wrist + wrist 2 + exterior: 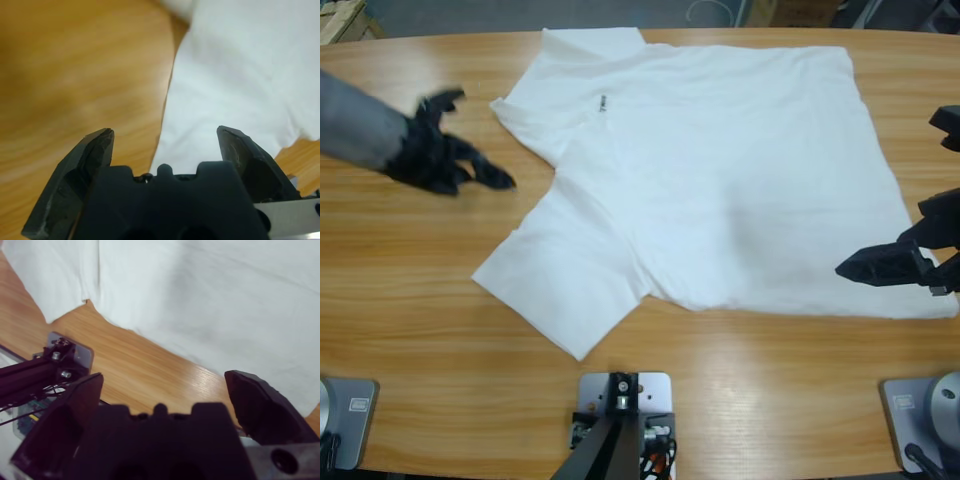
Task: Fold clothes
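High view, surface: a wooden table [420,300] is seen.
T-shirt [720,190]: spread flat mid-table, collar leftward, hem rightward.
Left wrist view: left gripper [165,145] is held open over the shirt's edge.
Right wrist view: right gripper [165,390] is held open, empty, near the hem.

From above I get bright, even light, and the white shirt [720,170] is close to washed out, its folds showing only as faint grey shading. The table [420,300] carries a soft sheen with no hard glare. Shadows are weak, just a thin dark edge under the shirt's hem. The left claw [455,150] is smeared by motion blur. On my left wrist camera the wood is badly out of focus and streaked. The right wrist camera is soft too, with the right claw [165,390] a dark, blurred mass up close.
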Tool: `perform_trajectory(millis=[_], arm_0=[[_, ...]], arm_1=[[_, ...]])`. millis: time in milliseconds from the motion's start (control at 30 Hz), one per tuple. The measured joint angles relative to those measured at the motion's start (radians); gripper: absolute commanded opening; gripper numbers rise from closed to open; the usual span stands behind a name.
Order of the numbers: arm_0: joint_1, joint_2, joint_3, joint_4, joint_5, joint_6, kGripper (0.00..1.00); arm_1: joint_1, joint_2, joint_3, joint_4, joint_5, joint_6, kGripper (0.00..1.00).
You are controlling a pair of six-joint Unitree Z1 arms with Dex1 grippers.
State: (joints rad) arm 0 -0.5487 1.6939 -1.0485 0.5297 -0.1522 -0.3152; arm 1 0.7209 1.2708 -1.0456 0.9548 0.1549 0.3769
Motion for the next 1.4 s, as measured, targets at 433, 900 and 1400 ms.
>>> perform_trajectory(millis=[433,900,1400], arm_0=[[-0.003,0.068,0.001,0.036,-0.209,-0.004,0.817],[0.048,0.174,0.057,0.012,-0.243,-0.046,0.816],[0.017,0.216,0.074,-0.071,-0.315,-0.047,0.816]], arm_1=[[0.0,0.0,0.017,-0.005,0.004,0.0,1.0],[0.0,0.0,0.027,-0.006,0.018,0.0,1.0],[0.0,0.0,0.027,-0.006,0.02,0.0,1.0]])
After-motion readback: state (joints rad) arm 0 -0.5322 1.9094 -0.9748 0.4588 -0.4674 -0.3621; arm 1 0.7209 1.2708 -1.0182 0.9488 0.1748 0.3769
